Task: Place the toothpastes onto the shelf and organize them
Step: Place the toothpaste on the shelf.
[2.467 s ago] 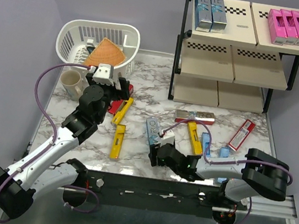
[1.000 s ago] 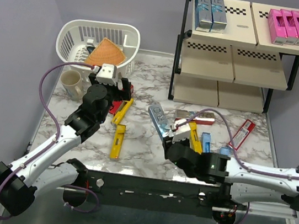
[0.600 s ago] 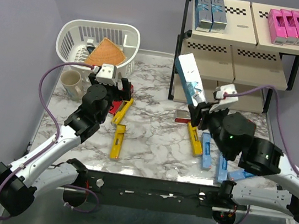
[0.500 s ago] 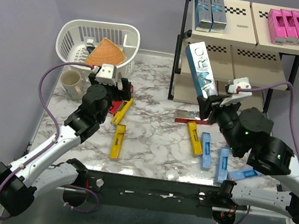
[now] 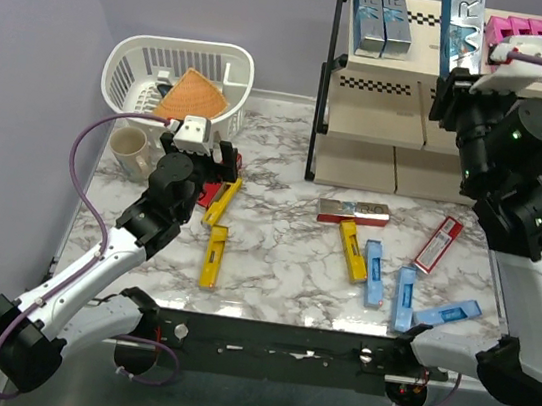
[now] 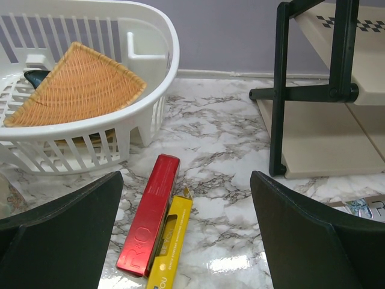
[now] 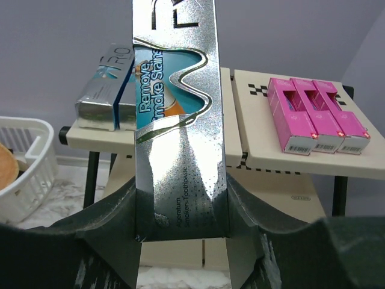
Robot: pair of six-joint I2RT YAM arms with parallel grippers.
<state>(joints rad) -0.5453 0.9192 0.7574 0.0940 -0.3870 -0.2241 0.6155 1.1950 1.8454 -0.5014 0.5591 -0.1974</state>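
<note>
On the top tier of the shelf [image 5: 375, 112] I had a bare strip of panel to pass down through, walled by the silver-blue cartons [image 5: 381, 19] toward its left end and the pink cartons [image 7: 314, 114] toward its right.

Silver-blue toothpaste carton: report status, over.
Right end effector shut on silver-blue carton, held upright near shelf top tier. Left end effector open, empty. Silver pair and pink trio flank the gap; nothing blocking seen.

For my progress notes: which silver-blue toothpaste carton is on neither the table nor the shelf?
The silver-blue carton held upright in the right gripper; two others lie on the shelf.
</note>
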